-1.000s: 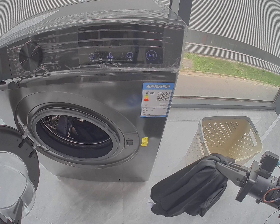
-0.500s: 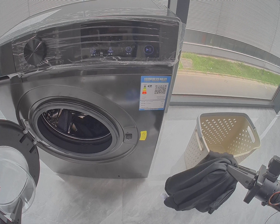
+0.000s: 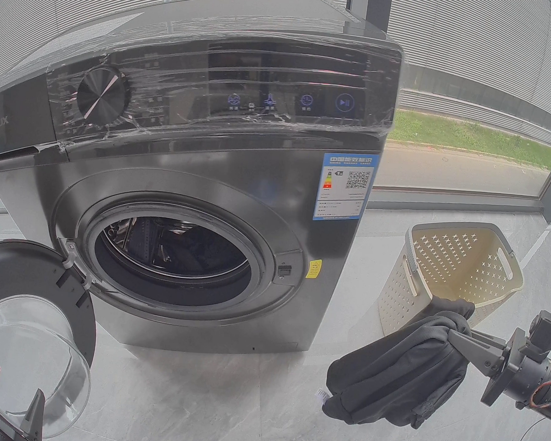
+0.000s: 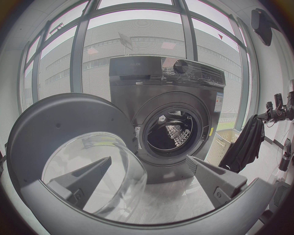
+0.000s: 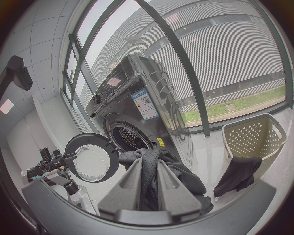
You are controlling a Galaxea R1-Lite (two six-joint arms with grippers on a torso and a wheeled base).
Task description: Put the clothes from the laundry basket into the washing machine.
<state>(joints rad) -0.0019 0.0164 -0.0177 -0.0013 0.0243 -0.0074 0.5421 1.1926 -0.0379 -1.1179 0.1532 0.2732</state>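
The washer (image 3: 217,165) fills the head view from the centre out to ten o'clock. It is a grey front-loader with clear film stretched over its control panel (image 3: 233,98). Its round mouth (image 3: 174,258) stands open at centre-left, and something dark lies in the drum, too dim to make out. The door (image 3: 12,276) is swung wide on its hinge at eight o'clock, its glass bowl bulging toward the robot. At three o'clock, near the washer's right side but apart from it, the cream perforated basket (image 3: 395,293) stands on the pale floor (image 3: 215,400) before a window (image 3: 481,88). A black garment (image 3: 396,377) hangs bunched and drooping at five o'clock. Its upper fold overlaps the basket's near rim in the head view, and I cannot tell whether the two touch. The left wrist view shows the garment (image 4: 245,143) dangling to the right of the washer. The right gripper (image 3: 457,335), at four o'clock, has its jaws clamped on the garment's top. In the right wrist view its fingers (image 5: 174,189) lie close together with fabric pinched between them. The left gripper (image 3: 17,383) sits at seven o'clock, by the door's lower edge, jaws spread wide apart.
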